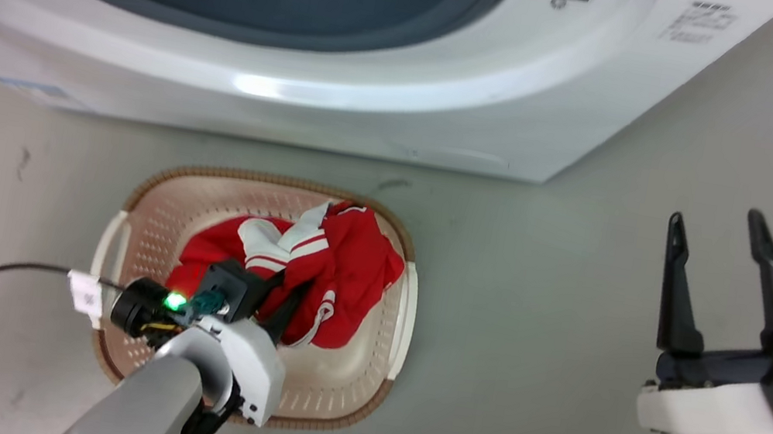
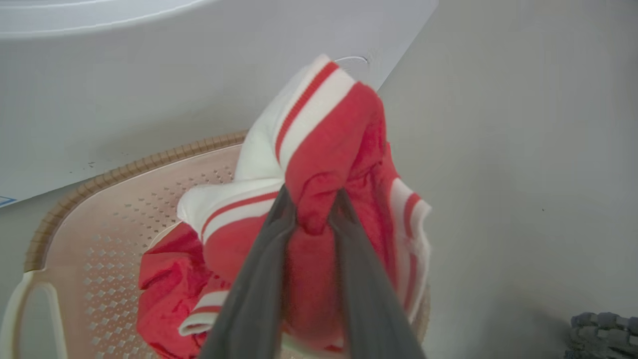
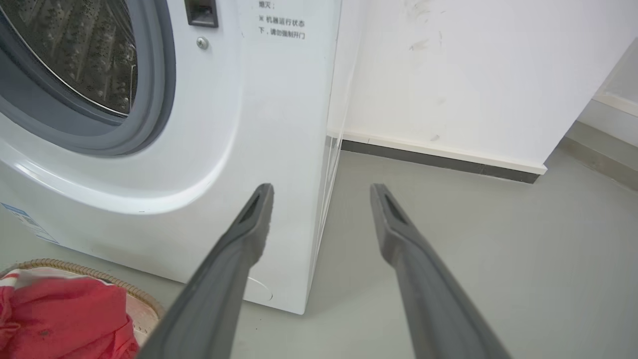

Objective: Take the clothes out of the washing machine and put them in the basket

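The clothes sit in the basket on the floor, heaped toward the basket's right side and its far rim, the side nearest the washer. The basket stands just before the washer's front panel, near its right corner. The left gripper reaches down into the heap; in the left wrist view its fingers are pinched on a fold of the striped red-and-white garment, which rises above the basket's rim, with plain red cloth bunched below on the basket's floor. The right gripper hangs over bare floor well to the basket's right, fingers spread apart and holding nothing. Its wrist view looks past the parted fingers to the washer's right front corner and the steel drum behind the grey seal.
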You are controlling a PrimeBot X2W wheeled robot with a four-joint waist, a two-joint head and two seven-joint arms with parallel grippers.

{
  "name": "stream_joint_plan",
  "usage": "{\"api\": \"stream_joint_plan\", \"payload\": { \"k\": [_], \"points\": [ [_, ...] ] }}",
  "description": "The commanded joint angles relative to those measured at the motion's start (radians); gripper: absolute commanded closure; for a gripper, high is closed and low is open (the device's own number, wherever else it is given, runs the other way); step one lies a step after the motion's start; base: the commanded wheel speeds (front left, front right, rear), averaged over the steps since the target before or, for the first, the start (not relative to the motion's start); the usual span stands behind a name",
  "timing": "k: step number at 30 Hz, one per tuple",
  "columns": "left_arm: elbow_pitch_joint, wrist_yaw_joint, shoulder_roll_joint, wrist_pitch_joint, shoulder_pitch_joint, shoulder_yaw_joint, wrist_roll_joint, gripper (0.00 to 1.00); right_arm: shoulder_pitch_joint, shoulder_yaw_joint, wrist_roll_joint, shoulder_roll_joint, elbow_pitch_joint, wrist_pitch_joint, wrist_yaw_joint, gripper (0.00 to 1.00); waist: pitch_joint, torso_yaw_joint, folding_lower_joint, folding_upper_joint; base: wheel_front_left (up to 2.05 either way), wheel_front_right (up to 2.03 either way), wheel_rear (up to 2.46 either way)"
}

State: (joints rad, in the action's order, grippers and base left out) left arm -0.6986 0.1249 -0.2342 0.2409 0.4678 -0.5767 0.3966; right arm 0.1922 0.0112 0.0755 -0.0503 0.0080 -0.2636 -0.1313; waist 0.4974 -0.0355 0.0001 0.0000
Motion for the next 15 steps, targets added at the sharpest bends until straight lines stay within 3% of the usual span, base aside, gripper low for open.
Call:
{"api": "stream_joint_plan", "payload": {
  "k": [1,15],
  "points": [
    [-0.056,0.003,0.008,0.009,0.053,-0.019,-0.004,1.0,0.026,0.005,0.006,0.0,-0.014,-0.002,0.001,0.0,0.091,-0.022,-0.0001,0.0,0.0,0.0,0.0],
    [-0.337,0.005,0.01,0.019,0.29,-0.17,0.064,1.0,0.086,-0.006,-0.021,0.0,-0.068,-0.002,0.001,0.0,0.297,-0.079,-0.0001,0.0,0.0,0.0,0.0]
  ]
}}
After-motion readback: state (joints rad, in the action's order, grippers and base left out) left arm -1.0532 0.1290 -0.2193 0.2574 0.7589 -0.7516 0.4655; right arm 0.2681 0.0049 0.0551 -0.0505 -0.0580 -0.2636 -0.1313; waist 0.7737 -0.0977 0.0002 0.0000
